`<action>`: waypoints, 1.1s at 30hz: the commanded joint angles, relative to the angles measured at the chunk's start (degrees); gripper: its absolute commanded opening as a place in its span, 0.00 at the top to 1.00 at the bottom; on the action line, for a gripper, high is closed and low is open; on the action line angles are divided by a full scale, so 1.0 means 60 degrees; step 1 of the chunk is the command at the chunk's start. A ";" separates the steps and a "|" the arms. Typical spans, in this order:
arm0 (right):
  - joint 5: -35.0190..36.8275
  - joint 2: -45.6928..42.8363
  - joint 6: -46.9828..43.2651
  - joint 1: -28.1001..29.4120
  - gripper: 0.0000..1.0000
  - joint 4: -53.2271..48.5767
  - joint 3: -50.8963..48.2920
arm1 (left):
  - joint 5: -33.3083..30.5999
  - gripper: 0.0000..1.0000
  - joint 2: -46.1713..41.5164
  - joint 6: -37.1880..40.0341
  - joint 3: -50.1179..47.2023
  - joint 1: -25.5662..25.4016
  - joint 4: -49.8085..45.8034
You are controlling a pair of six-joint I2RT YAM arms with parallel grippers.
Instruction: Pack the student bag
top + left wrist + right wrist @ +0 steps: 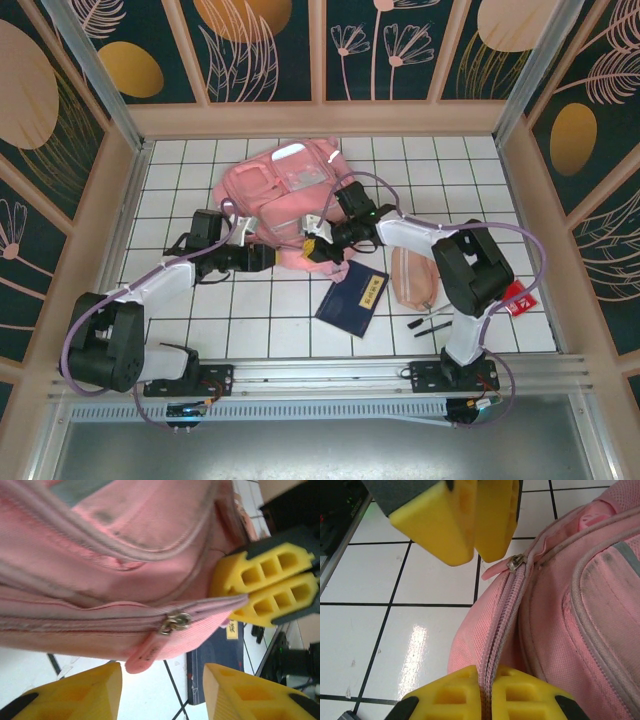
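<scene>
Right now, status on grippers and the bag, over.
Left gripper open at zipper pull. Right gripper shut on student bag at the zip seam. Notebook lies near bag, not blocking.

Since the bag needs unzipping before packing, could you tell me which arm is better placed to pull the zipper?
Left, most likely: the left gripper stands open before the zipper pull, while the right gripper is shut on the student bag, bracing it.

Student bag point(555, 630) matt woven cloth; zip pull point(516, 562) probably soft plastic or rubber.

pink student bag point(270, 190), dark blue notebook point(352, 298), peach pouch point(412, 278), white black-lined tiled table point(250, 312)
</scene>
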 commanded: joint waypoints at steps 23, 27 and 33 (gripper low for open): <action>-0.0619 -0.0557 -0.1037 -0.0248 1.00 -0.0898 0.0449 | 0.1639 1.00 0.1609 0.3065 0.0687 -0.0091 0.0671; -0.0056 -0.0624 -0.1402 -0.0383 1.00 -0.1351 0.0419 | -0.0016 1.00 0.1302 0.2904 0.0728 -0.0102 0.0547; 0.1047 -0.0905 -0.1996 -0.0507 1.00 -0.1603 0.0071 | -0.4436 1.00 0.0457 0.2027 0.0188 0.0272 0.0997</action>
